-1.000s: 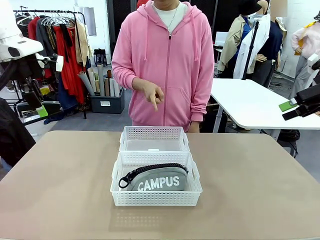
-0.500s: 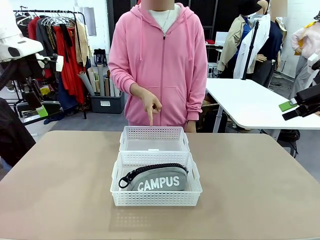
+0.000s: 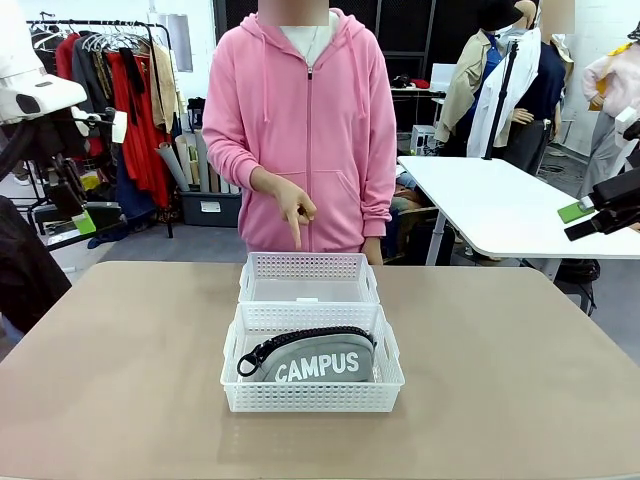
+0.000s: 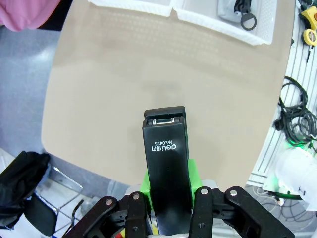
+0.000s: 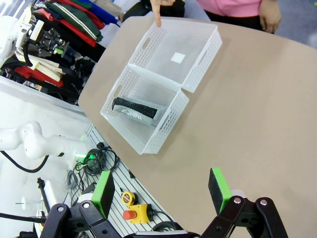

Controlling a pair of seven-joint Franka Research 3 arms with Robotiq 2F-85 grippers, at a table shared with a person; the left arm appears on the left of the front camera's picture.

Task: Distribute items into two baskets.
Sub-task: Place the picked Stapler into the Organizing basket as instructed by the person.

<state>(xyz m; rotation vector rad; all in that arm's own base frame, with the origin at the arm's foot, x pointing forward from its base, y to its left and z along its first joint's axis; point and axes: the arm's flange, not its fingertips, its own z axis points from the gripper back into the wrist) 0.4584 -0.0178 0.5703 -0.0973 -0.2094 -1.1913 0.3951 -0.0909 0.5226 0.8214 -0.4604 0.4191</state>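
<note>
Starting on your left, the left hand (image 4: 167, 198) is clamped on the black stapler (image 4: 166, 161), its green pads pressing the rear half of the body while the nose juts out forward, high above the tabletop (image 4: 148, 84) and well apart from both baskets. The stapler looks rigid and fairly dense for its size, with smooth plastic sides, so you should expect it to slip or pivot if the clamp eases; the flat flanks near the middle of its length are the sound place to hold, and where it is held now seems a little tail-heavy on the nose side. Moving to the centre, the near basket (image 3: 312, 395) already carries the grey CAMPUS pouch (image 3: 315, 358), lying on its side with the zipper uppermost; it is soft fabric, light, and would fold if pinched at an edge. Touching it on the far side is the far basket (image 3: 308, 278), bare inside apart from a small white label, and the person's hand (image 3: 296, 212) points a finger down toward it, so that is probably where your stapler belongs. On your right, the right hand (image 5: 163, 191) hangs with fingers wide apart, holding nothing, above the tabletop edge
</note>
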